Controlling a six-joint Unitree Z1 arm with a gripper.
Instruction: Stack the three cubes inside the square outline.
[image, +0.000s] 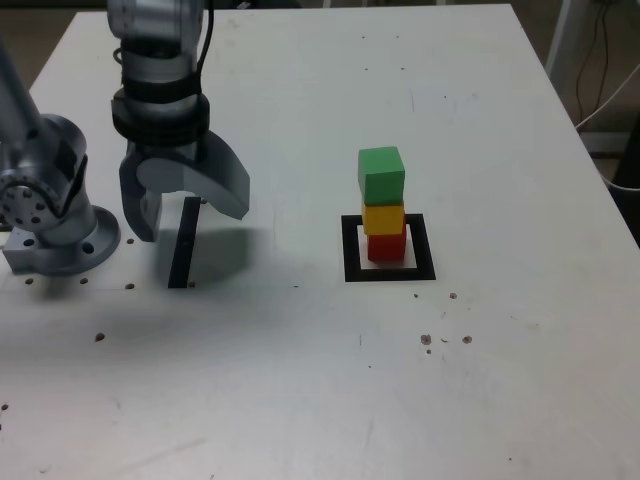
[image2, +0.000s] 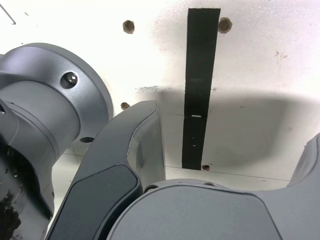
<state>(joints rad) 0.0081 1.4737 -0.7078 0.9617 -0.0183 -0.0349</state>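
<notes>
The hand (image: 185, 215) hangs wide and empty over the black strip (image: 183, 243), well apart from the cube stack (image: 382, 205) inside the square outline (image: 389, 273); bare worktop (image: 300, 90) lies between.

Grey metal arm hanging with its pincer spread wide and empty.

The grey two-fingered gripper (image: 182, 214) points down from a banded black-and-silver wrist (image: 160, 95), its curved jaws parted as far as they go with nothing between them. Beside it, toward the exterior view's left, stands the round grey arm base (image: 55, 215). In the wrist view one curved finger (image2: 131, 150) shows plainly; the other only edges in.
</notes>
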